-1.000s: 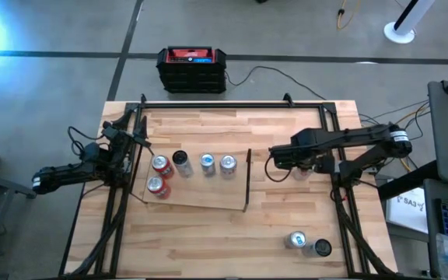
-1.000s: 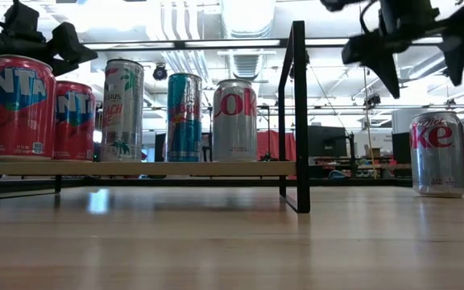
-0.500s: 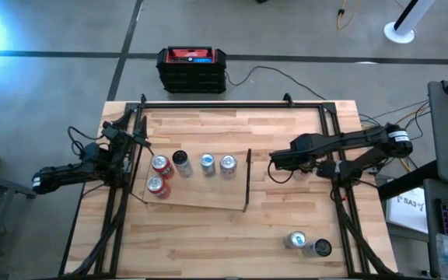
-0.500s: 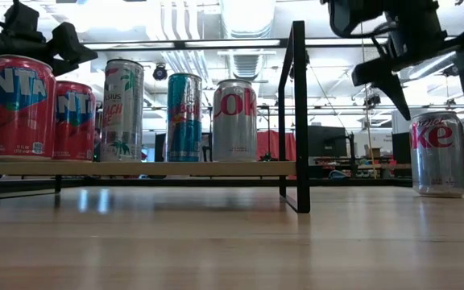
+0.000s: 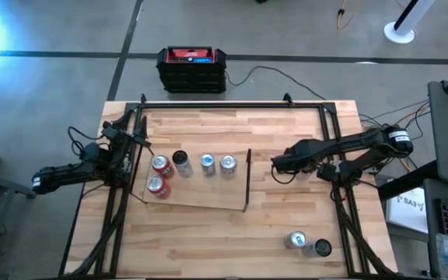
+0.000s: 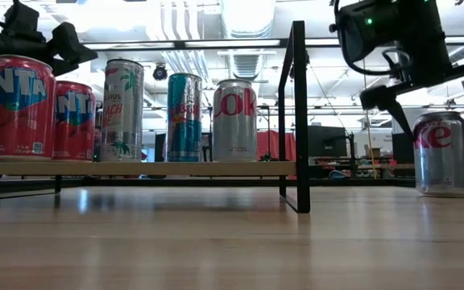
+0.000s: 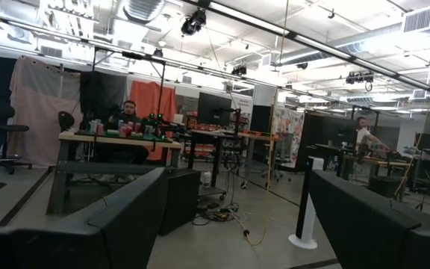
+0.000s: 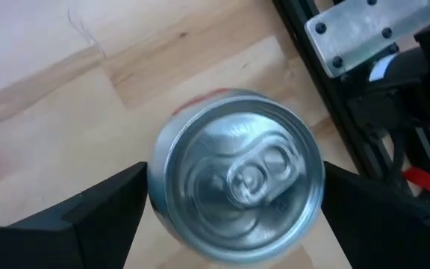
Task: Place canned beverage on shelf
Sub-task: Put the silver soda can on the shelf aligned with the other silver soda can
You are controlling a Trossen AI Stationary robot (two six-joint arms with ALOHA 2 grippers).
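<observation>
- Right end effector (image 6: 437, 93) hangs directly over an upright silver can (image 6: 441, 155) that stands on the tabletop (image 5: 286, 202) just beyond the shelf's black upright bar (image 5: 247, 180); its fingers (image 8: 99, 205) are spread wide, one on each side of the can's top, and are not closed on it.
- Seen from the right wrist, the can's lid and pull tab sit between the two dark fingers.
- The shelf (image 5: 201, 194) already carries five upright cans: two red ones (image 6: 18, 106) at the end far from the bar, then three more in a row toward the bar.
- Two further cans (image 5: 306, 243) stand well apart from the shelf, near the tabletop's corner.
- Left end effector (image 5: 134, 140) waits off the shelf's far end, partly spread and holding nothing.
</observation>
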